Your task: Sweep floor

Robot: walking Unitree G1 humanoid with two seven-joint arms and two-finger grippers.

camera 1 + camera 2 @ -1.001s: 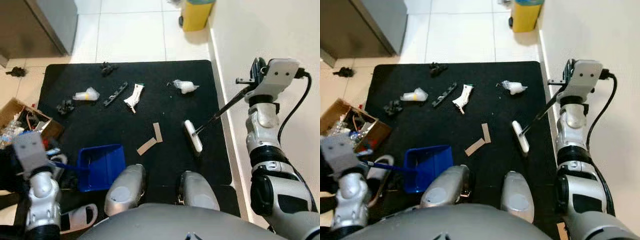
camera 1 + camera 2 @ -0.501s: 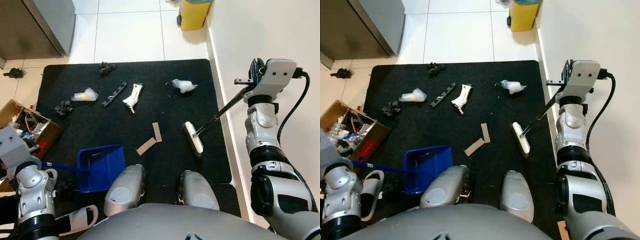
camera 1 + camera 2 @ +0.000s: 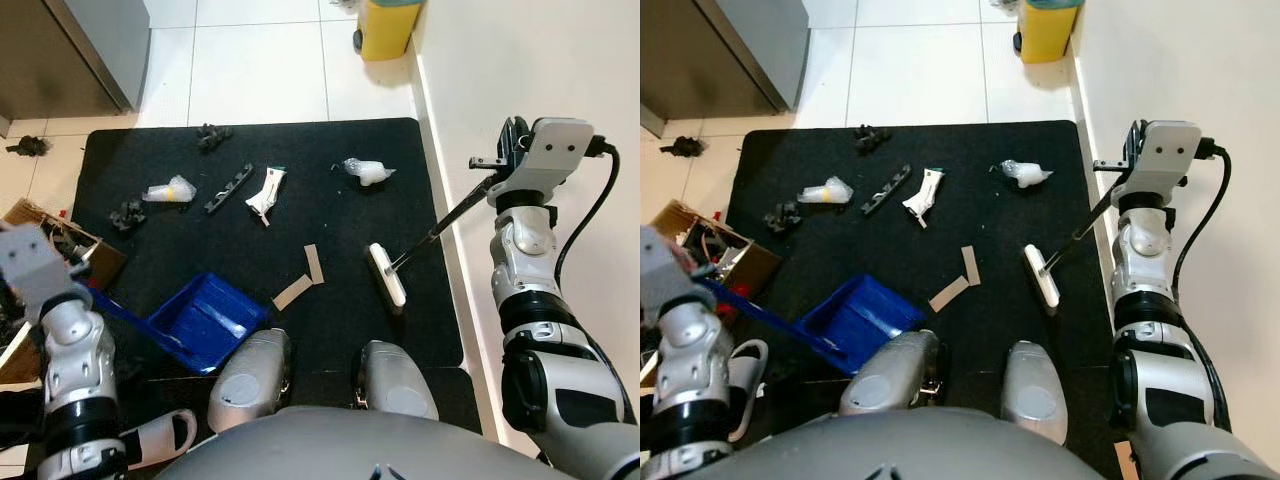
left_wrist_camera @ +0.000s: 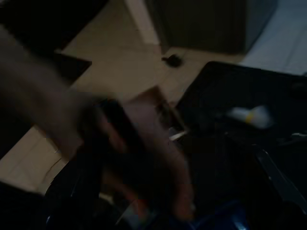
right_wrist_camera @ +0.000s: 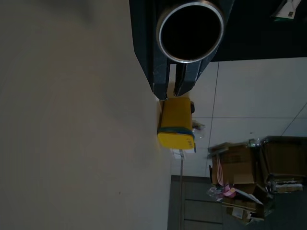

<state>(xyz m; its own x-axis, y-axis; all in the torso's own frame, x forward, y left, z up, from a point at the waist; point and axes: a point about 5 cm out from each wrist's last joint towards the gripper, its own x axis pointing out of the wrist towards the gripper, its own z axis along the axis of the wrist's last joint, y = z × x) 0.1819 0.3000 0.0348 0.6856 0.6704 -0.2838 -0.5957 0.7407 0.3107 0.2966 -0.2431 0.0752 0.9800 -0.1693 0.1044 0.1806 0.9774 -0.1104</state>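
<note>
right gripper [image 3: 505, 160] clamped on the long black-handled white broom [image 3: 386, 272], left gripper open, blue plastic dustpan [image 3: 205, 320] tilted: next, sweep tan cardboard strips [image 3: 302, 278] toward it.

The right arm [image 3: 530, 300] rises upright along the white wall [image 3: 520, 60], forearm vertical, its wrist bent toward the black mat [image 3: 330, 300]. The right gripper [image 3: 497, 172] sits at the top of that arm, clamped round the end of the broom handle [image 3: 440, 225]. The left arm [image 3: 70, 370] stands at the mat's opposite edge, forearm upright, and the left gripper [image 3: 75, 285] is open near the blue dustpan's handle [image 3: 115, 308].
</note>
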